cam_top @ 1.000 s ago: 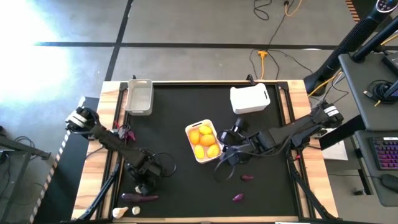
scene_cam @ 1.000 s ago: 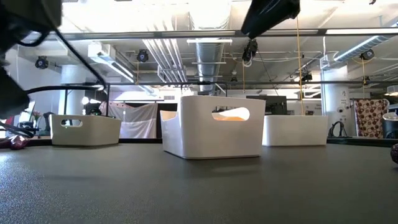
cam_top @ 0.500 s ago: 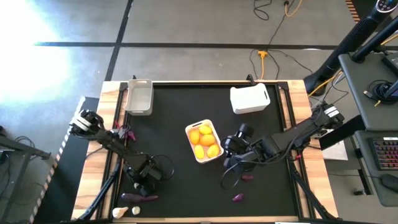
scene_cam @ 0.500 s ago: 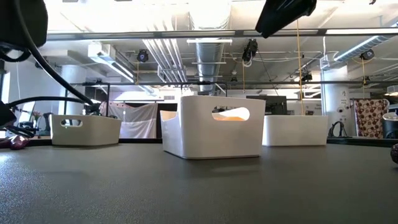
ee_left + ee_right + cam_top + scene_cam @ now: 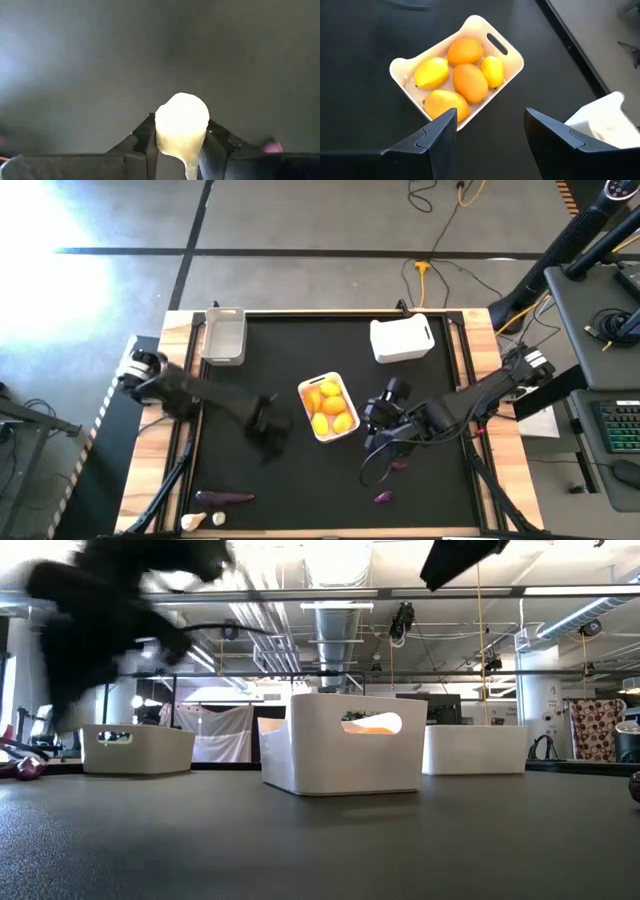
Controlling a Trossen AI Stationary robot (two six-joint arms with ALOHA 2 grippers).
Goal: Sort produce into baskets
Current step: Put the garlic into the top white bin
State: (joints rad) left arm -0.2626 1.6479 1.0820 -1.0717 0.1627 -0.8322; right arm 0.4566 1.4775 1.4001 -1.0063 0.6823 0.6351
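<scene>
Covering the wooden table (image 5: 178, 330), a black mat (image 5: 300, 360) carries three baskets (image 5: 329, 408).

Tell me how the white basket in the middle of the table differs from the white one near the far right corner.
The middle basket stands open side up and holds yellow and orange fruits; the far-right basket is also open side up and has whitish contents. The middle basket sits at an angle to the table edges; the far-right basket is nearly square with them. Both are white, rectangular, with rounded corners.
</scene>
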